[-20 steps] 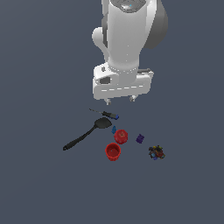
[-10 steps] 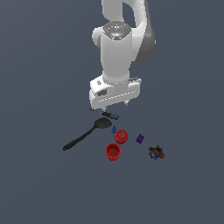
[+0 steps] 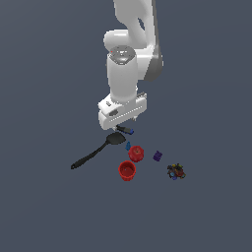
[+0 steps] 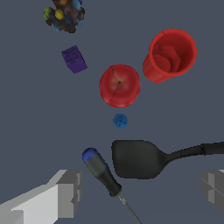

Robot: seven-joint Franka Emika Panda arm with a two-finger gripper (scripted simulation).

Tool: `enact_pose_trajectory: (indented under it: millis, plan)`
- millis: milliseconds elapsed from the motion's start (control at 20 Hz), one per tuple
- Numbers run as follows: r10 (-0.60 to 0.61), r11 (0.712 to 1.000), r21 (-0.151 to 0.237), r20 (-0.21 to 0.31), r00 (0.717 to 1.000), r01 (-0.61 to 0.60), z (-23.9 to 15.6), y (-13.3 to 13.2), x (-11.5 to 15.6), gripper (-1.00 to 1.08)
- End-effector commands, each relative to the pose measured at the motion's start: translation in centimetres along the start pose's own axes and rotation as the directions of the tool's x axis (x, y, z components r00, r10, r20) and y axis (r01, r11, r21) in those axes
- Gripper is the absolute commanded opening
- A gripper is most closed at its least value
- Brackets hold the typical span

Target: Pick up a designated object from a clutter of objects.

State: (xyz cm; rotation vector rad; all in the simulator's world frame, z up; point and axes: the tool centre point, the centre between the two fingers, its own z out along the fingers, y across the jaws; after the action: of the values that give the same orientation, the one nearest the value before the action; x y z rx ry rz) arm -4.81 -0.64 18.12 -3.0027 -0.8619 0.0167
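On the worktop, screwdriver lies flat just beside the spatula blade, blue tip toward the small blue bit. Claw wide, fingers either side of it, not touching. Red apple, cup, purple bit, toy beyond.

Plain dark slate-grey floor, uniform, evenly lit; no visible walls or furniture.

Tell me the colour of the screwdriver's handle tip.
Blue, capping a black handle on the screwdriver; the wrist view shows it best.
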Motion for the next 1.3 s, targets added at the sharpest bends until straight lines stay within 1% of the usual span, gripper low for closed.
enact_pose_trajectory:
  millis: [0,250,550,750,950,1250]
  plan:
    - [-0.053,0.999,-0.001,-0.002,0.999,0.053,1.2,0.1,-0.9,1.00]
    - [-0.156,0.988,-0.004,-0.003,0.988,0.156,3.5,0.1,-2.6,1.00]
    - [-0.276,0.961,-0.007,-0.003,0.961,0.276,6.1,0.0,-5.0,1.00]
    - [-0.355,0.935,-0.011,-0.002,0.935,0.355,7.6,-0.2,-6.6,1.00]
    - [-0.429,0.903,-0.014,0.000,0.903,0.429,9.1,-0.4,-8.2,1.00]
    - [-0.513,0.858,-0.017,0.003,0.859,0.513,10.6,-0.9,-10.2,1.00]
